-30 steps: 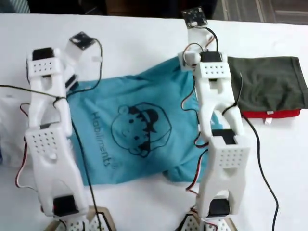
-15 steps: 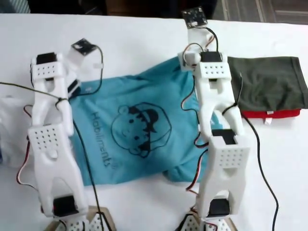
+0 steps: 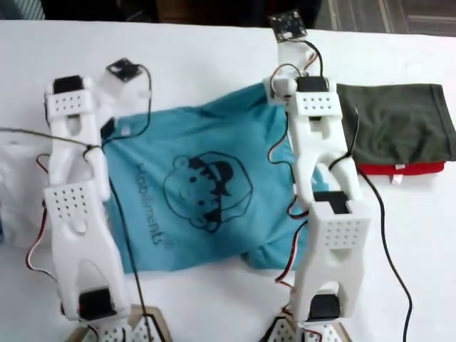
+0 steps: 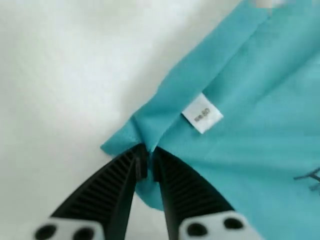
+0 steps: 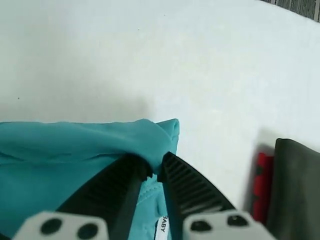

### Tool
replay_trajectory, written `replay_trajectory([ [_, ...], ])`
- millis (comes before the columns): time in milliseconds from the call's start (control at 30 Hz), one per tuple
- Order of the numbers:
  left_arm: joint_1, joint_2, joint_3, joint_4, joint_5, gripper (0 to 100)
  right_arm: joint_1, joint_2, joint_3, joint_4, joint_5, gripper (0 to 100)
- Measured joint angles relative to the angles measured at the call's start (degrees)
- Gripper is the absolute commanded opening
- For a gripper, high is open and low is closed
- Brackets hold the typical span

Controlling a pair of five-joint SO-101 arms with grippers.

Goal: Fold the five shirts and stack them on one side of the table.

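Observation:
A teal shirt (image 3: pixel 206 192) with a cartoon face print lies spread between the two arms in the high view. My left gripper (image 4: pixel 148 157) is shut on the teal shirt's (image 4: pixel 240 100) corner, close to a small white label (image 4: pixel 202 113). My right gripper (image 5: pixel 155 172) is shut on the far edge of the teal shirt (image 5: pixel 65 150). In the high view the left gripper (image 3: pixel 108 128) sits at the shirt's left far corner and the right gripper (image 3: pixel 278 91) at its right far corner. A folded dark green shirt (image 3: pixel 399 132) rests on a folded red shirt (image 3: pixel 402 169) at the right side.
White cloth (image 3: pixel 16 185) lies at the table's left edge beside the left arm. The folded stack (image 5: pixel 290 185) is close to the right gripper. Bare white table (image 3: pixel 199 57) stretches beyond the shirt to the far edge.
The left gripper has stayed in almost the same place, and the shirt's top edge looks much as before. The right arm has kept still.

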Motion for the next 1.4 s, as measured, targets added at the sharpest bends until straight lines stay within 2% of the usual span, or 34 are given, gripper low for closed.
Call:
replay_trajectory([
  [133,1.5,0.0,-13.3,9.5,0.3,3,0.0,0.0,0.0,0.8,0.0,1.9],
  [233,2.2,-0.1,-20.0,11.3,3.7,3,0.0,0.0,-1.2,4.9,-3.0,1.9],
  [433,2.4,-8.4,-19.3,11.3,8.0,3,0.1,-6.1,-6.9,15.3,-6.0,1.9],
  [533,2.4,-19.0,-10.7,11.3,8.4,3,0.9,-10.2,-10.0,18.0,-6.0,1.9],
  [667,2.4,-37.0,9.7,11.3,8.4,3,4.2,-16.6,-15.0,20.9,-6.0,1.9],
  [867,2.4,-68.9,46.9,11.3,0.9,3,6.5,-28.3,-22.0,28.7,-6.0,1.9],
  [967,2.4,-83.7,59.5,11.3,-1.5,3,6.2,-35.3,-24.0,34.0,-6.0,1.9],
  [1167,0.4,-106.2,64.3,11.3,-5.7,3,3.3,-48.4,-24.7,43.5,-5.7,1.9],
  [1400,-4.7,-115.8,66.0,11.3,-6.2,3,2.9,-55.1,-24.1,44.8,-2.5,1.9],
])
